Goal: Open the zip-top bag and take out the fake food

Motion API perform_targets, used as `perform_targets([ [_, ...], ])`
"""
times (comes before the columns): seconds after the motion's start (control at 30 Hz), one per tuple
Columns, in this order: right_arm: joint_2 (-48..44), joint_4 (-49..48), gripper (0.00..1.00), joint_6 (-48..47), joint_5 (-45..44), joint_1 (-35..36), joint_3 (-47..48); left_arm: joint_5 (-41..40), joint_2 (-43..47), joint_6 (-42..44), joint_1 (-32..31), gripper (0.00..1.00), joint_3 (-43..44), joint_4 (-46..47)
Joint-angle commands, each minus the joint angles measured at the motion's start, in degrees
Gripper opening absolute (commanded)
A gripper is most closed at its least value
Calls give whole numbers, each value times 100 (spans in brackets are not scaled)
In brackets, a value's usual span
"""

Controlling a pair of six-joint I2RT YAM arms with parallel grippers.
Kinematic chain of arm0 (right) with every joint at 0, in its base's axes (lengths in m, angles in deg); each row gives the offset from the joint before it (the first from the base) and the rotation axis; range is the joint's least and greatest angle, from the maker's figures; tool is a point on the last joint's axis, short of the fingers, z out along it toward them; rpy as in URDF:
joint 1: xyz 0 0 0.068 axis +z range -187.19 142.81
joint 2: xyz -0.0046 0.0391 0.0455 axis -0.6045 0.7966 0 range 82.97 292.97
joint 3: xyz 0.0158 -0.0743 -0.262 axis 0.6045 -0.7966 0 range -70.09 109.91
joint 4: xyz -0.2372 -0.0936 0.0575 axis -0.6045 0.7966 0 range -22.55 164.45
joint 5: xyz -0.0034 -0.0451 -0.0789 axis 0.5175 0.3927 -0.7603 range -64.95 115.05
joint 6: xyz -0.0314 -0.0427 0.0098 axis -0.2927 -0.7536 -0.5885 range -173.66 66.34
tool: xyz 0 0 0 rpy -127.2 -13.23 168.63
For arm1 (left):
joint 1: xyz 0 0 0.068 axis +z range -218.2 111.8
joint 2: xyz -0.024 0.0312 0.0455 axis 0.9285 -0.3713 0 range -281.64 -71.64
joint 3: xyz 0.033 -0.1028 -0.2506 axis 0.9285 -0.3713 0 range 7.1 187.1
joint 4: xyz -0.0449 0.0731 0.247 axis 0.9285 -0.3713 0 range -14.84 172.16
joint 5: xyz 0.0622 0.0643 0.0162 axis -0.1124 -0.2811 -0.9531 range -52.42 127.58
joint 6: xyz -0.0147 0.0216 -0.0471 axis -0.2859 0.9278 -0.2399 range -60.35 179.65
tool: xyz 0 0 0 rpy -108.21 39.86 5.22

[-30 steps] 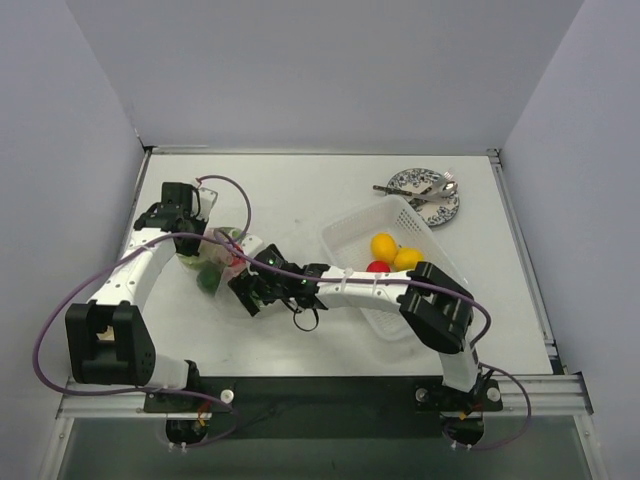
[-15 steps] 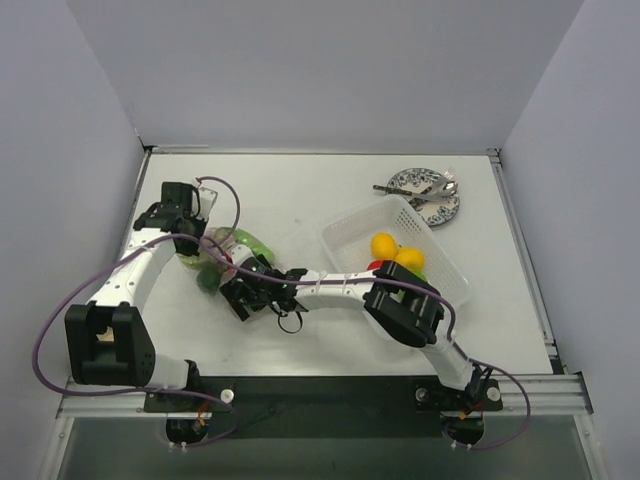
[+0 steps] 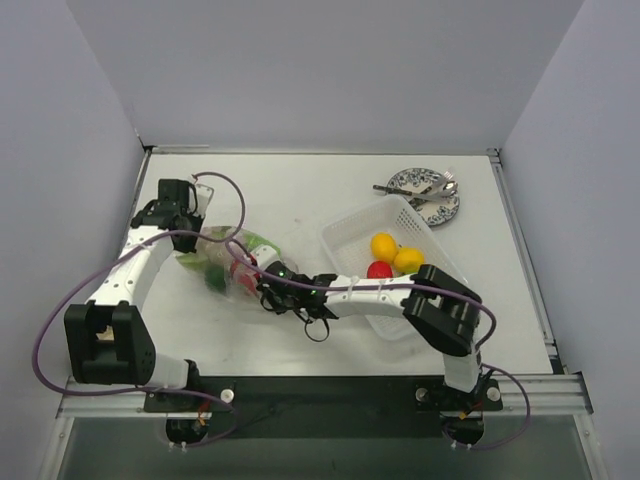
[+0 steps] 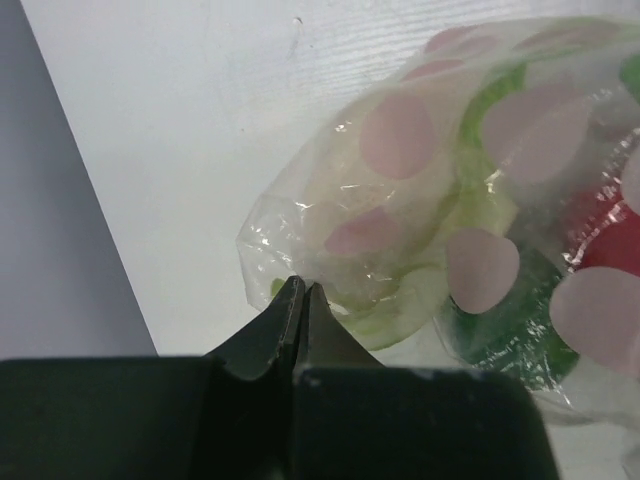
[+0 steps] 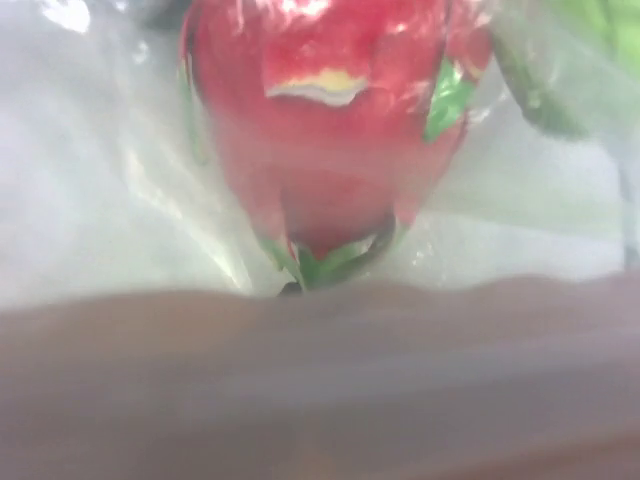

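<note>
White table (image 3: 300,190), boxed in by grey walls (image 3: 320,70) on three sides. Right of centre, a white mesh tray (image 3: 364,221), set at a slant. Beyond it, near the far right corner, a blue-patterned plate (image 3: 407,180) with cutlery (image 3: 415,194) laid across, one handle past the left rim.

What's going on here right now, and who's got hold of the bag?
The left gripper is pinched shut on one corner of the zip-top bag, which lies on the table's left side. The right gripper is at the bag's other end, its camera pressed close to a red piece of fake food; its fingers can't be made out. Green and red pieces are inside the bag. Two yellow pieces and a red one lie in the white mesh tray.
</note>
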Motion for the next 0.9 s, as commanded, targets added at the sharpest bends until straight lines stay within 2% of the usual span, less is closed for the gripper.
perform_targets([
  [0.0, -1435, -133, 0, -86, -266, 23, -609, -79, -195, 16, 241, 0, 651, 261],
  [0.03, -1604, -124, 0, -77, -266, 23, -741, -53, -230, 16, 485, 0, 704, 278],
  [0.13, -2193, 68, 0, -42, -222, -30, -1084, 17, -301, 16, 654, 0, 810, 279],
  [0.3, -3071, 412, 0, 134, -179, -310, -1619, 114, -178, 69, 681, 0, 652, 331],
  [0.4, -3056, 481, 0, 266, 225, -583, -1665, 176, -152, 25, 663, 0, 538, 349],
  [0.6, -3310, 684, 0, 345, 754, -636, -1639, 97, -64, 95, 681, 0, 283, 489],
  [0.73, -3643, 1691, 0, 363, 78, -741, -1411, 44, -46, 156, 751, 0, 239, 560],
  [0.87, -4616, 2292, 0, 258, -652, -838, -1568, 70, -72, 218, 821, 0, 221, 604],
])
